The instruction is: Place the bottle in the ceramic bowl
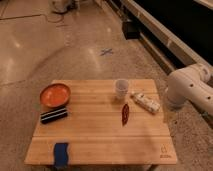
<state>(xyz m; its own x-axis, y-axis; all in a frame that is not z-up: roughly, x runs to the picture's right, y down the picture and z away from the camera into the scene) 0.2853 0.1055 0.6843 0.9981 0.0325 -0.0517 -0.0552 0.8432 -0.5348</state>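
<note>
Gripper partly in view; bottle (145,102) lies flat, upper-left to lower-right.

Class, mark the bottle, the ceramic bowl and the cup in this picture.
bottle (145,102), camera view, middle of its label.
ceramic bowl (55,94), camera view, bare orange inside.
cup (120,90), camera view, its side wall.
gripper: partly in view with the arm (190,90), at the right edge.

Dim warm overhead light, pale glare on the polished speckled floor (35,50), light wooden desk (100,127) evenly lit, dark top-right corner, gripper partly in view.
</note>
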